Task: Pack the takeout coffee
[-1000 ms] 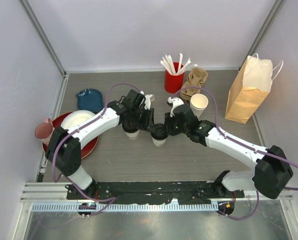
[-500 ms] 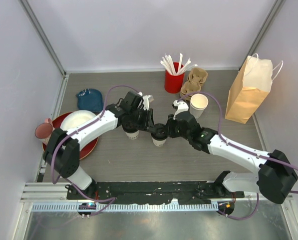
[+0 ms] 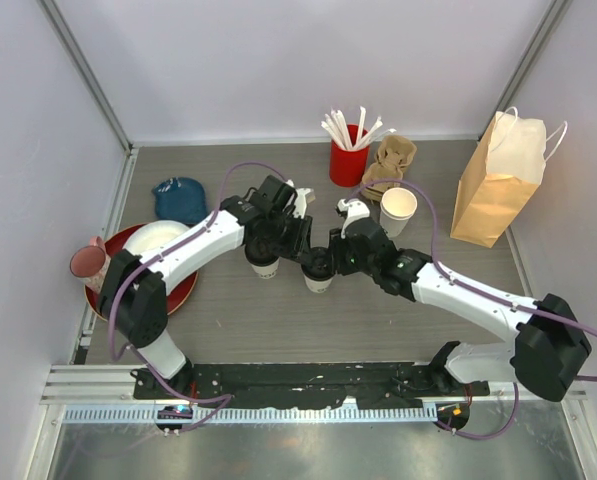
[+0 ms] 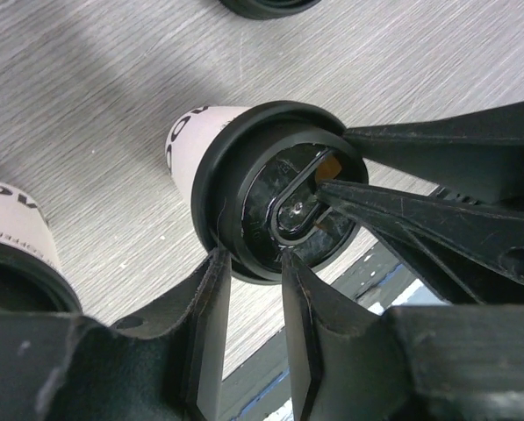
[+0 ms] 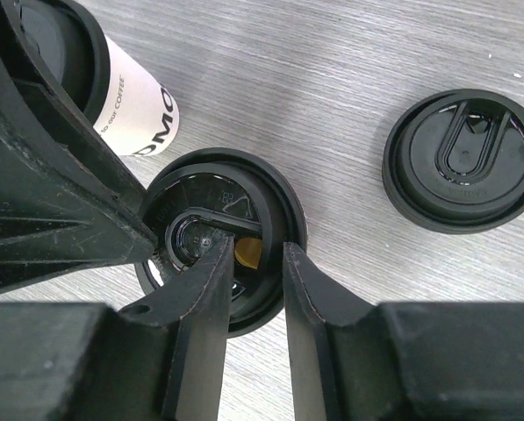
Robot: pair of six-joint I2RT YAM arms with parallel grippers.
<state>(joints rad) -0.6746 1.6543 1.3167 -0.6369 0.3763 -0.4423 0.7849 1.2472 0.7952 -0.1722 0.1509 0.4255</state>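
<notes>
One lidded cup [image 3: 319, 284] stands upright at the middle of the table [image 3: 378, 325]; a second lidded cup [image 3: 264, 267] stands just beside it on the left. Both grippers are set over the first cup's lid from opposite sides. The left gripper [image 4: 254, 259] and the right gripper [image 5: 251, 254] each straddle the lid's rim with fingers narrowly parted; a firm hold cannot be told. A loose lid [image 5: 463, 158] lies near. A paper bag [image 3: 493, 190] stands well apart, far right.
</notes>
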